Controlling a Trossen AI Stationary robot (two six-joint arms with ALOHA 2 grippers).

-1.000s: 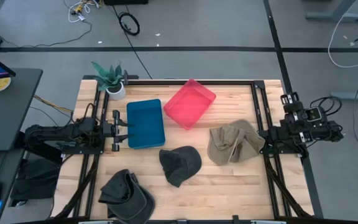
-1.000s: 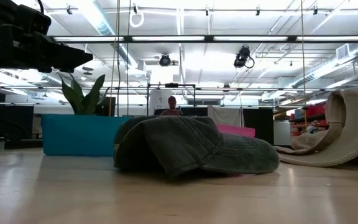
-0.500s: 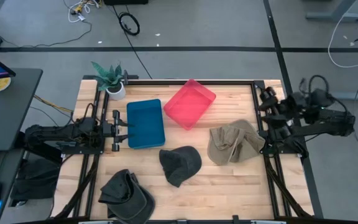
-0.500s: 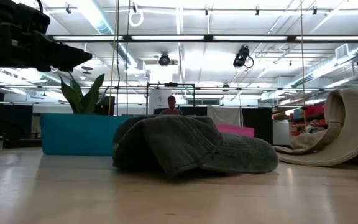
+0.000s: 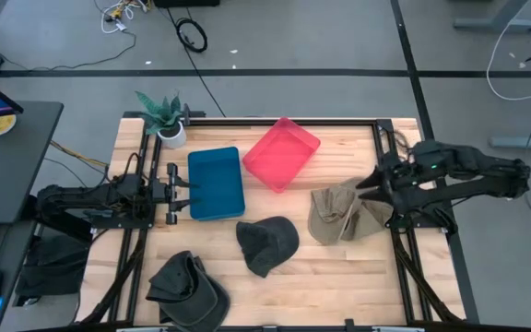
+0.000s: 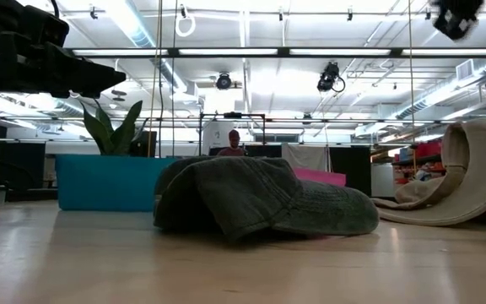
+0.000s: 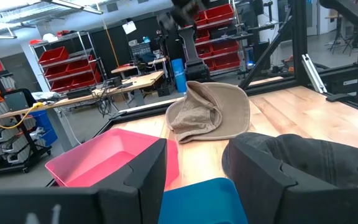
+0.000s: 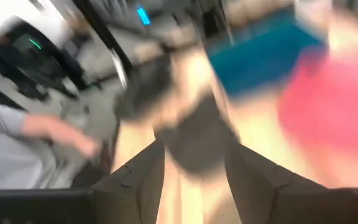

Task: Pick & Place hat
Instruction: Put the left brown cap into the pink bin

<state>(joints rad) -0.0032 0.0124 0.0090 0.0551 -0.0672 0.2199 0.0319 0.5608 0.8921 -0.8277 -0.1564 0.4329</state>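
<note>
Three hats lie on the wooden table. A tan hat (image 5: 341,213) rests crumpled at the right, a dark grey cap (image 5: 267,244) lies crown up in the middle, and another dark hat (image 5: 188,290) sits at the near left. Behind them stand a blue bin (image 5: 217,183) and a pink bin (image 5: 281,152). My right gripper (image 5: 372,186) hovers open above the tan hat's right edge, well clear of it, and shows high in the low view (image 6: 456,17). My left gripper (image 5: 190,193) waits open and level at the blue bin's left wall.
A potted plant (image 5: 164,118) stands at the far left corner. Black frame rails (image 5: 383,157) run along both sides of the table. A person (image 6: 232,142) sits far behind the table. Bare wood lies between the cap and the tan hat.
My right arm has unfolded from its place at the table's right edge. Its gripper has come down, swung toward the table's left and turned, and now stands above the tan hat's right edge. Its fingers stay open. The hats and bins have not moved.
</note>
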